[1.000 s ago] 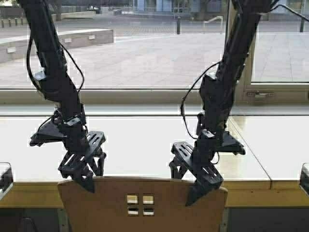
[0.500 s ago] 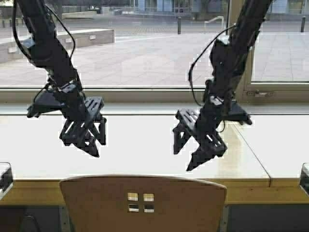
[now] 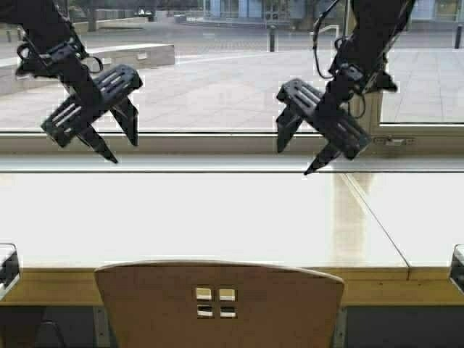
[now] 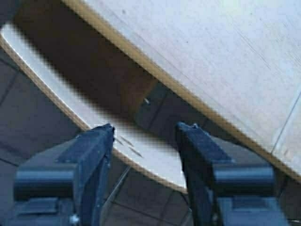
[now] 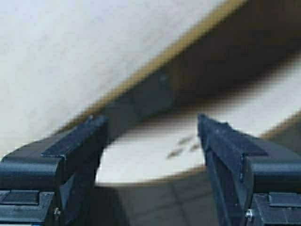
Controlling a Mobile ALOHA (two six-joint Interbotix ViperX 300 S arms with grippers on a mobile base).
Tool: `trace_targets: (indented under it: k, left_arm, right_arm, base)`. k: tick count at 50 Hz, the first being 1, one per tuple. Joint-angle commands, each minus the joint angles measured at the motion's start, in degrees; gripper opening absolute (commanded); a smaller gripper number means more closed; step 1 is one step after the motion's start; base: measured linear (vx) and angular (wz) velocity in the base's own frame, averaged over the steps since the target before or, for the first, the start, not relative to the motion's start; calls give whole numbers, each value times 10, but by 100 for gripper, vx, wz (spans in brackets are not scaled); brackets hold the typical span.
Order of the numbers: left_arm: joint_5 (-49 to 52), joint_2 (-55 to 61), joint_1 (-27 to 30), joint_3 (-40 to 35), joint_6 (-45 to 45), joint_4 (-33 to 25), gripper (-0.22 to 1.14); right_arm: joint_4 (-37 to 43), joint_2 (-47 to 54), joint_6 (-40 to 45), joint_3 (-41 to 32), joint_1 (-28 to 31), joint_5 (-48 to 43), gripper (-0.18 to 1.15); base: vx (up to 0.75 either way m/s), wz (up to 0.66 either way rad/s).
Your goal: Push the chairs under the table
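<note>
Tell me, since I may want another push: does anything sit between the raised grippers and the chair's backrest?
Nothing visible does. The left gripper and right gripper hang open above the table, with only bare tabletop between them and the chair.

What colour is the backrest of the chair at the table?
Medium brown wood, with four small square cutouts; the chair shows best in the high view.

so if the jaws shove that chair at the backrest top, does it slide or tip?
Probably slides: the chair looks like thin moulded plywood, so likely light. A push high on the backrest could rock it forward, though its legs aren't visible here. The curved backrest edge may let open jaws slip sideways.
</note>
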Motion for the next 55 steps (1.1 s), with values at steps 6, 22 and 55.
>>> trace_targets:
  k: [6, 22, 55]
  left_arm:
    - [17, -174, 35, 54, 157, 158, 79]
    - [16, -221, 35, 71, 219, 211, 79]
    - [11, -227, 35, 48, 216, 211, 79]
  right_arm:
    - [-266, -129, -5, 38, 5, -46, 91]
    - [-486, -146, 17, 61, 5, -81, 90]
    - [-483, -173, 19, 62, 10, -35, 90]
  base:
    - [-4, 14]
    - [-6, 31]
    - [-13, 63]
